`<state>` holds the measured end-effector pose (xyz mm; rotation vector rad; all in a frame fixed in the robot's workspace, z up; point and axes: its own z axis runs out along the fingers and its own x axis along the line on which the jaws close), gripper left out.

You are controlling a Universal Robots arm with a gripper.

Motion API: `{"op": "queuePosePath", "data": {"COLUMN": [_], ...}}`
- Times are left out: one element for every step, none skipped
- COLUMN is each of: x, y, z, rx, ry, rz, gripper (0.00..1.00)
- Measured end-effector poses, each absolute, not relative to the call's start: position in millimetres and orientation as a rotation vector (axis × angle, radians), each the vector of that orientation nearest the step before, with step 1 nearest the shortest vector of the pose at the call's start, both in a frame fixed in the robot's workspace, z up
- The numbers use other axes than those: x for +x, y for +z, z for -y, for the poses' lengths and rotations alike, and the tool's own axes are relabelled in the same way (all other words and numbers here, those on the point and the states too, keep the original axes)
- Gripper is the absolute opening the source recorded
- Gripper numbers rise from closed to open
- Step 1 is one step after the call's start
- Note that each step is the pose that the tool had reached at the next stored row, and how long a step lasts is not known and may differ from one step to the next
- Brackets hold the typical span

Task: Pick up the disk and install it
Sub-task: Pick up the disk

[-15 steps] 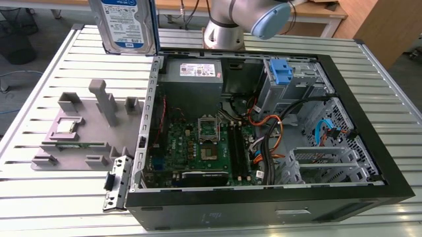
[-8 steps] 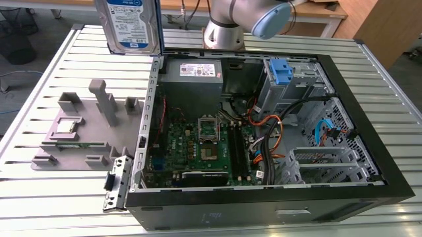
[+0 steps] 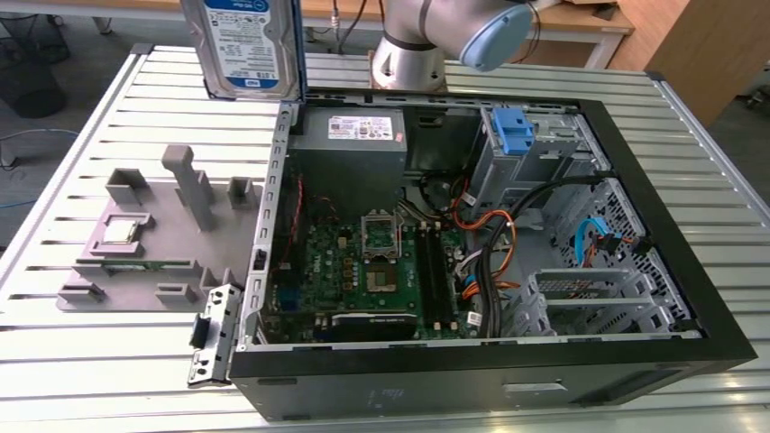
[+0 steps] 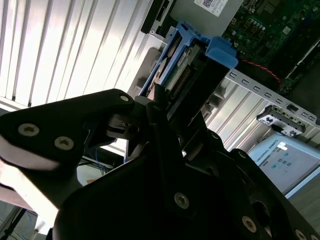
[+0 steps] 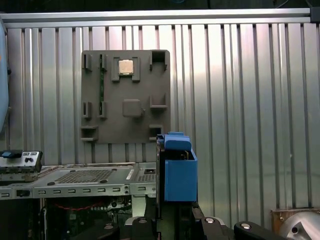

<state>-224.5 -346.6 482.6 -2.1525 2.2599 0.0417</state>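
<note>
End effector (image 4: 165, 110) clenched on one disk (image 3: 251, 45); blue side rail in grip in both wrist views. Disk upright, label toward camera in exterior view, held above table (image 3: 96, 361) near far corner of one open PC case (image 3: 481, 379), exterior view's left. One grey fixture plate (image 3: 157, 244) beside case, one CPU chip (image 3: 118, 232) on it. One bare blue bracket (image 3: 511, 131) in drive cage.

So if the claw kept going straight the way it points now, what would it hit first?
The claw is shut on the disk, whose blue end leads. Straight ahead looks like the corner rim of the computer case, beside the slatted table; depth is unclear.
</note>
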Motion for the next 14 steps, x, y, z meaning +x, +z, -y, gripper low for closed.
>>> {"op": "queuePosePath", "data": {"x": [-223, -221, -219, -218, -216, -214, -212, -211, -209, -207, -205, -204, -203, -202], "y": [483, 483, 483, 483, 483, 483, 483, 483, 482, 482, 482, 482, 482, 482], "z": [347, 347, 347, 347, 347, 347, 347, 347, 347, 347, 347, 347, 347, 347], "rx": [-2.152, -2.152, -2.152, -2.153, -2.153, -2.153, -2.153, -2.153, -2.153, -2.153, -2.153, -2.153, -2.153, -2.153], "ry": [0.042, 0.042, 0.042, 0.042, 0.042, 0.042, 0.042, 0.042, 0.042, 0.042, 0.042, 0.042, 0.042, 0.042], "rz": [-2.260, -2.260, -2.260, -2.260, -2.260, -2.260, -2.260, -2.260, -2.260, -2.260, -2.260, -2.260, -2.260, -2.260], "gripper": [0.35, 0.35, 0.35, 0.35, 0.35, 0.35, 0.35, 0.35, 0.35, 0.35, 0.35, 0.35, 0.35, 0.35]}}
